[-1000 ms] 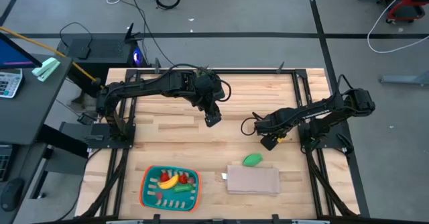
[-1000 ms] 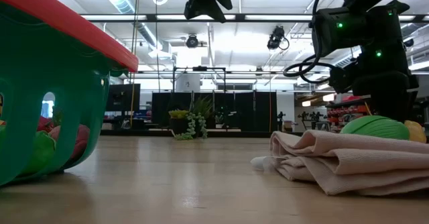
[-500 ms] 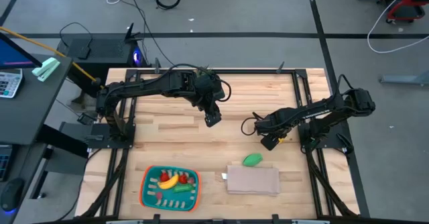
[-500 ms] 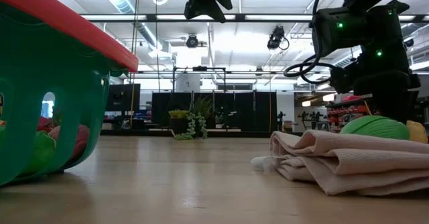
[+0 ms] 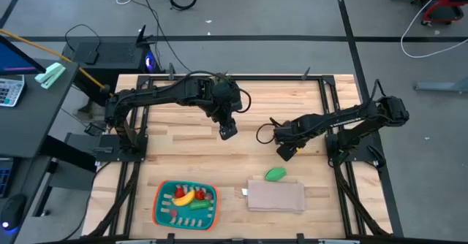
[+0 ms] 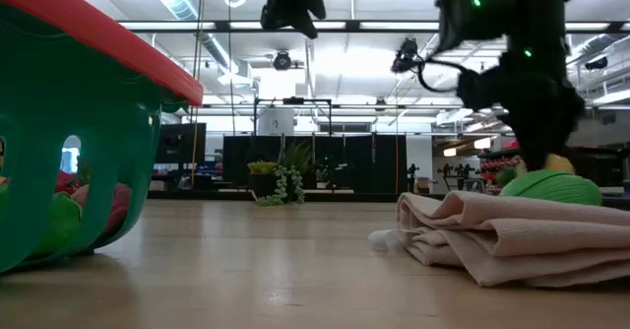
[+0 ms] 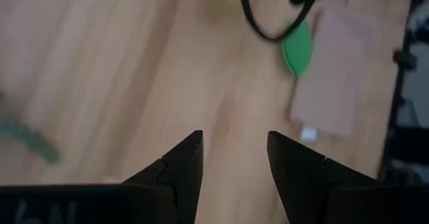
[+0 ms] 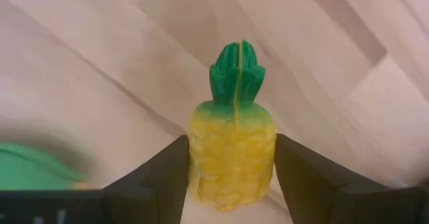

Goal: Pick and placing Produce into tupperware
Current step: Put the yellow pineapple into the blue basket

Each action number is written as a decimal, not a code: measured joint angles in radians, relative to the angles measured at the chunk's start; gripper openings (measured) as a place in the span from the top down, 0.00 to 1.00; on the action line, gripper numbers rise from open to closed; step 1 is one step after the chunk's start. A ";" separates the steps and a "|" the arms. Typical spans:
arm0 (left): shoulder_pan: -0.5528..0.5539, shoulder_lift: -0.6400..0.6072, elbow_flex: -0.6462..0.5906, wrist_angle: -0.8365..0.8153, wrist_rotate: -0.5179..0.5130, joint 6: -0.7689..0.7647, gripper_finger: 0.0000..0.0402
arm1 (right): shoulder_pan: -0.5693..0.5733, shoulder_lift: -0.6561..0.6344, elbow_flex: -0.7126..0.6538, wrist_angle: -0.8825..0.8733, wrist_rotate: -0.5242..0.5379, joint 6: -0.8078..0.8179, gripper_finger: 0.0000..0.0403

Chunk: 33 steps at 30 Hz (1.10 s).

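My right gripper hangs over the table's middle right, shut on a toy pineapple, the yellow piece with a green top. A green piece lies on the table just nearer, against the far edge of the folded beige cloth. The teal tray with the orange rim sits near the front left; in it lie a banana, red pieces and a green piece. My left gripper hovers open above the table's middle, holding nothing. My right gripper pinches the pineapple's yellow body between its two fingers, one on each side. The green top points away from the wrist, beyond the fingertips. In the low view the yellow body shows above the green piece, under the arm.
The cloth is a low folded heap at the front right, with the green piece behind it. The tray's tall wall fills the low view's left. Bare wood lies between tray and cloth. Black frame rails run along the table's sides.
My right gripper has moved toward the table's left edge with the pineapple, which stands higher in the low view than before. My left gripper has shifted a little toward the left and near edges. The green piece, cloth and tray have stayed put.
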<state>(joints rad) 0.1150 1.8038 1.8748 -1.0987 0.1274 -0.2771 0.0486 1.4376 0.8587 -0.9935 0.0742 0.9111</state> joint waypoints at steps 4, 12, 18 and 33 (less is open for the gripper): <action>-0.007 0.000 0.000 -0.087 0.065 0.003 0.57 | 0.000 0.000 0.086 0.001 0.007 -0.022 0.49; -0.117 0.000 0.000 -0.292 0.071 0.206 0.57 | 0.000 0.000 0.281 0.002 0.074 -0.054 0.48; -0.247 0.000 0.000 -0.380 0.071 0.236 0.57 | 0.000 0.000 0.404 0.002 0.099 -0.087 0.48; -0.426 0.000 0.000 -0.475 -0.133 -0.178 0.57 | 0.000 -0.001 0.504 0.057 0.107 -0.130 0.48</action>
<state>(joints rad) -0.3111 1.8038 1.8744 -1.5732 -0.0051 -0.4556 0.0486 1.4368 1.3632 -0.9369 0.1807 0.7808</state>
